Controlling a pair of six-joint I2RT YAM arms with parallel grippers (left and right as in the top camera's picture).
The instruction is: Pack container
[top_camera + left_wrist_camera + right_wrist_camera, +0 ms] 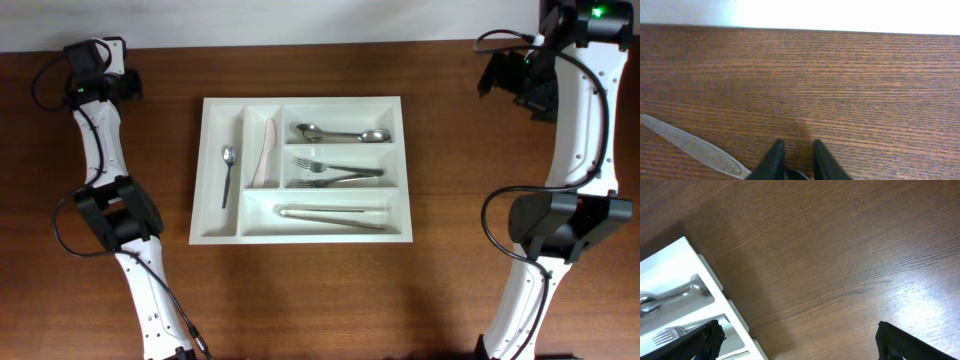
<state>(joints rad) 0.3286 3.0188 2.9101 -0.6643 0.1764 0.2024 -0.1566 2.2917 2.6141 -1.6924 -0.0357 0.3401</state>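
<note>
From overhead, the container (300, 100), a white moulded plastic tray with rounded walls, is seen lying flat at the middle of the dark, wood-grained surface (450, 300). A small metal spoon (228, 175) is held in its outermost narrow compartment. A pale knife (266, 155) lies in the narrow one beside it. Two shiny spoons (340, 134) are laid in the far long compartment, forks (338, 173) in the middle one, and long slim metal pieces (335, 215) in the near one. The left arm (100, 160) is seen well to the left of the container and the right arm (580, 130) well to its right. In the left wrist view, the left jaws are set narrowly apart, with bare wood showing between their black fingers (772, 160). A smooth silver knife blade lies on the surface and runs up to the left finger; whether it is touched cannot be told. In the right wrist view, the right jaws are spread wide and hold nothing, only their black fingers (705, 340) showing. A corner of the container (695, 265) appears just beside the left one, with a spoon (670, 297) and fork tines (665, 336) inside.
</note>
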